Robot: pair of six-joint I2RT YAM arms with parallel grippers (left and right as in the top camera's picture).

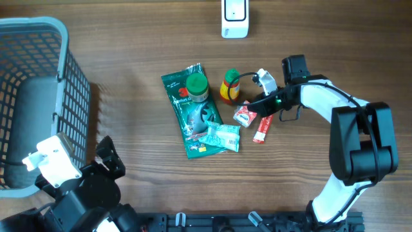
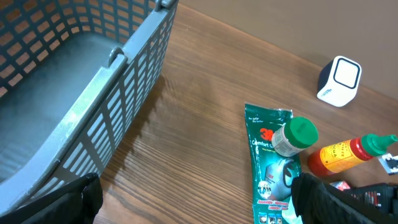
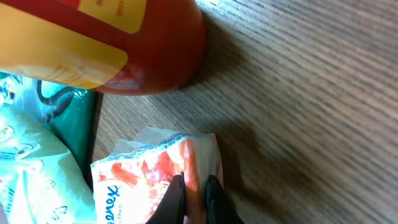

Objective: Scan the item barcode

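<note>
Overhead: we're early in the task. Right jaws sit on the small red-and-white packet (image 1: 245, 115), at the right side of the item pile mid-table (image 1: 129, 51). Packet looks flat on the wood, not lifted. White scanner (image 1: 234, 18) stands at the far edge, well apart from it, so we judge that nothing has been presented yet. Left to do, by our read: lift, find the barcode face, carry it to the scanner. We can't make out a barcode on the packet from here. Beside it are a yellow-and-red bottle (image 1: 230, 86), a green-capped jar (image 1: 196, 85) lying on a green pouch (image 1: 177, 96), a teal tissue pack (image 1: 222, 137) and a red stick sachet (image 1: 262, 129). Grey basket (image 1: 38, 38) is at the left.

Left wrist: left jaws are spread wide, with dark fingers (image 2: 62, 205) at the bottom corners of the frame and nothing between them. They sit by the basket wall, clear of the pile. Scanner, pouch, jar and bottle all show ahead, untouched by this arm.

Right wrist: right jaws are together, clamped on the packet's thin crimped edge. Fingertips (image 3: 177, 198) pinch the wrapper with almost no gap. The grip is on the seam only, so we'd expect the packet to hang and flop once raised. The bottle's red base is near the packet but apart from it, and the tissue pack is just beside the packet's left end.
</note>
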